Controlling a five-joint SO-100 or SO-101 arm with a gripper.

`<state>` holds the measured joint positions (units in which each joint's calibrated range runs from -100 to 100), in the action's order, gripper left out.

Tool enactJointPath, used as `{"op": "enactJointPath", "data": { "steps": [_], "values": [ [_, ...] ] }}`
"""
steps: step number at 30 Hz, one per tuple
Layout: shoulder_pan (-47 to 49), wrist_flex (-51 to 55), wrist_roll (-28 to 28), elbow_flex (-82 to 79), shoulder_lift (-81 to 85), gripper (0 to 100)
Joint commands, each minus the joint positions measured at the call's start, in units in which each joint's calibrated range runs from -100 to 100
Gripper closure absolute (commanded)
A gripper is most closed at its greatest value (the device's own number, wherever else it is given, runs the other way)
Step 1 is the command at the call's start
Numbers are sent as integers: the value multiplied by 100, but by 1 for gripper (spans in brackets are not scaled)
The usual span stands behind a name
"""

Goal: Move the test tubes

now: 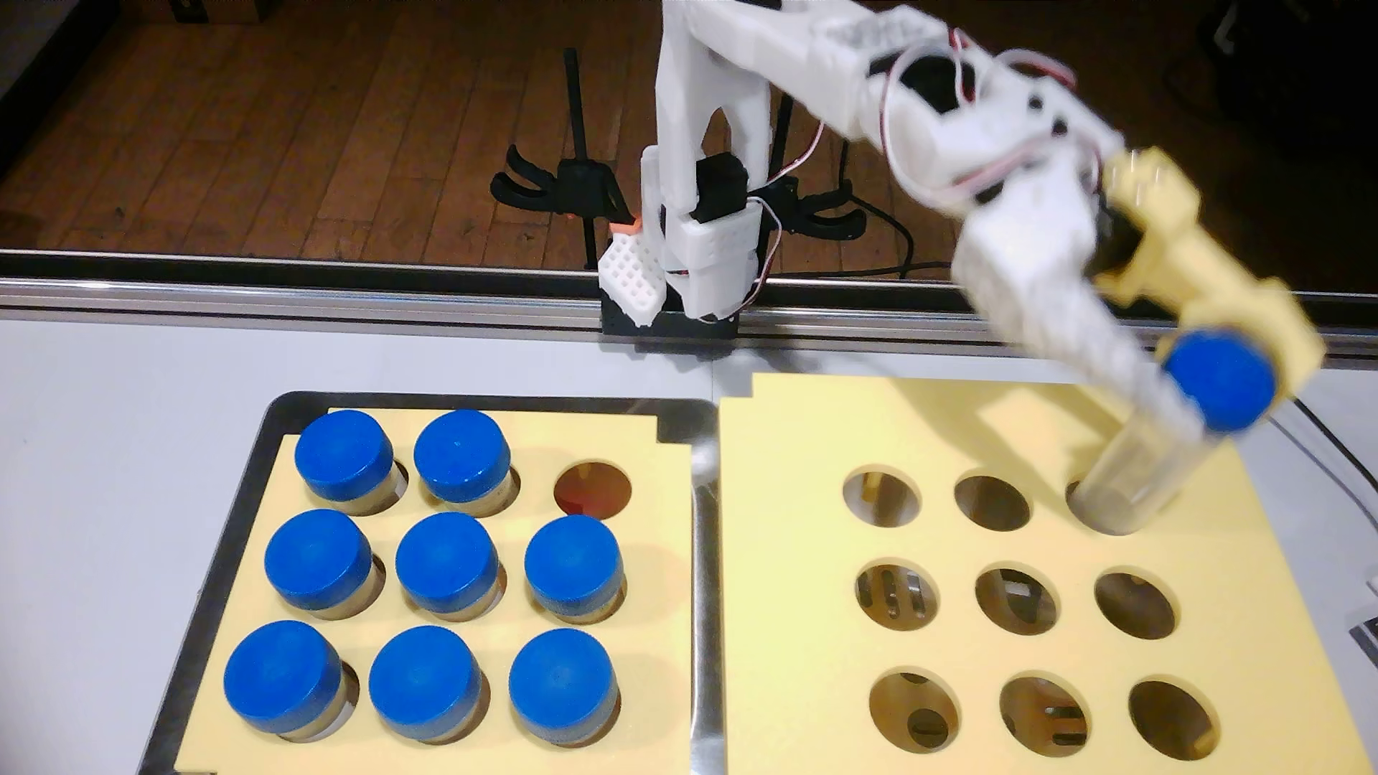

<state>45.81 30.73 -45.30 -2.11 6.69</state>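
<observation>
Several blue-capped test tubes (446,557) stand in the left foam rack (656,536), whose top-right hole (593,489) holds none. My gripper (1223,387), one white finger and one pale yellow finger, is shut on the blue cap of one more test tube (1133,469). That tube is long and clear and hangs tilted, with its lower end at the top-right hole of the right foam rack (805,477). Whether the tip is inside the hole I cannot tell.
The left rack lies in a metal tray (705,596). The right rack's other holes (992,503) hold nothing. An aluminium rail (298,298) runs along the table's far edge, with the arm's base (686,283) clamped on it and cables (1327,440) at the right.
</observation>
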Motion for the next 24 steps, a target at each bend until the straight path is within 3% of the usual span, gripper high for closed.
{"op": "enactJointPath", "data": {
  "steps": [1,5,7,14,24],
  "values": [
    [106,-126,27,-366,30,90],
    [343,-135,58,-856,-49,89],
    [373,-135,404,-1192,30,88],
    [129,-145,676,-1128,38,68],
    [-716,-116,571,-620,1046,66]
  ]
}}
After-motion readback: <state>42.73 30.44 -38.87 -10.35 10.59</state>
